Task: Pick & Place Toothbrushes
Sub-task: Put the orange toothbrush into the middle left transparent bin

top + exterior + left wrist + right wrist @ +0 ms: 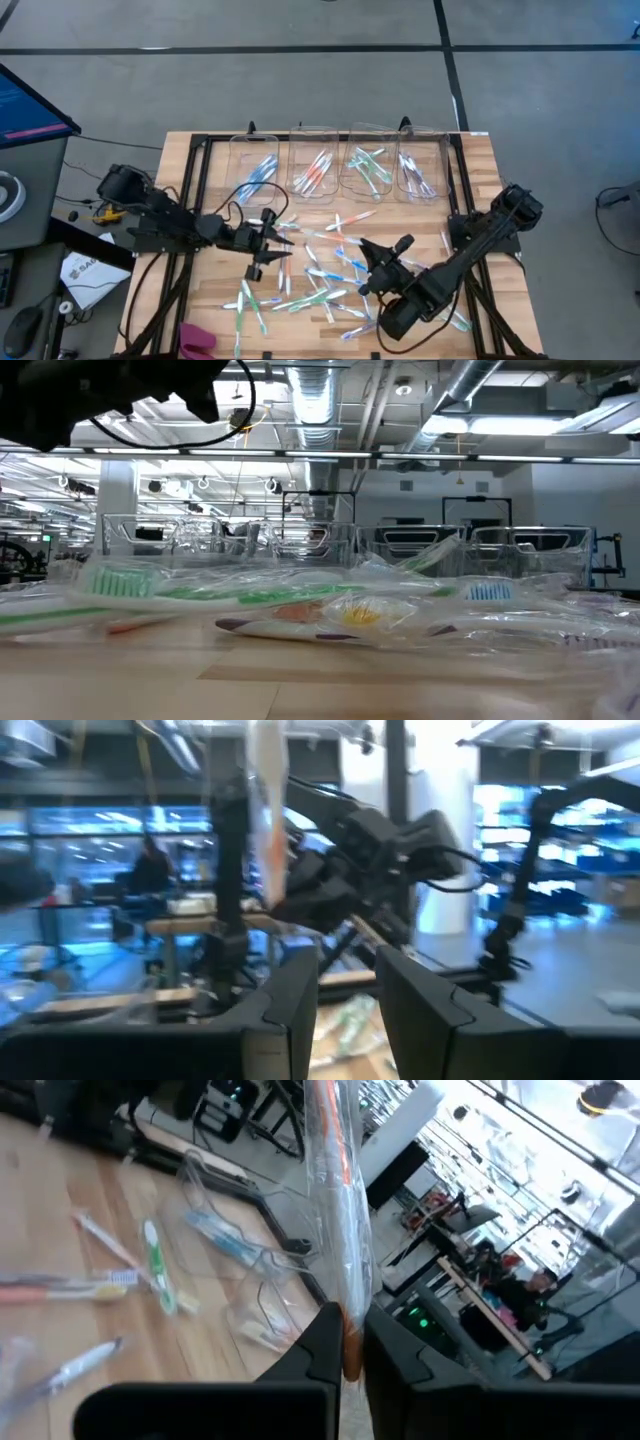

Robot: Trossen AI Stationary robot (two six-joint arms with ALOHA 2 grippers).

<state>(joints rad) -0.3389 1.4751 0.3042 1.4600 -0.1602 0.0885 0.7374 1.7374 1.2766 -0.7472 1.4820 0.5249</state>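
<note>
Many toothbrushes in clear wrappers (322, 282) lie scattered flat on the wooden table, and they fill the foreground of the low view (340, 612). My right gripper (367, 247) hovers over the middle of the table. It is shut on an orange toothbrush (335, 1190), which also shows in the left wrist view (268, 820). My left gripper (277, 248) is left of the pile and above the table. It stands open (350, 1010) with nothing between its fingers and faces the right arm. My right gripper pinches the wrapped orange toothbrush near one end (347, 1330) between the two fingers. The fingers lie about level and across the brush. The toothbrush reaches out sideways from the fingertips toward the left gripper, lifted clear of the table.
Four clear bins stand in a row along the far edge, holding blue (257, 168), orange (313, 170), green (368, 168) and pale (418, 172) brushes. A black frame (190, 190) borders the table. A pink object (197, 340) lies at the near left corner. People sit in the room beyond (520, 1295).
</note>
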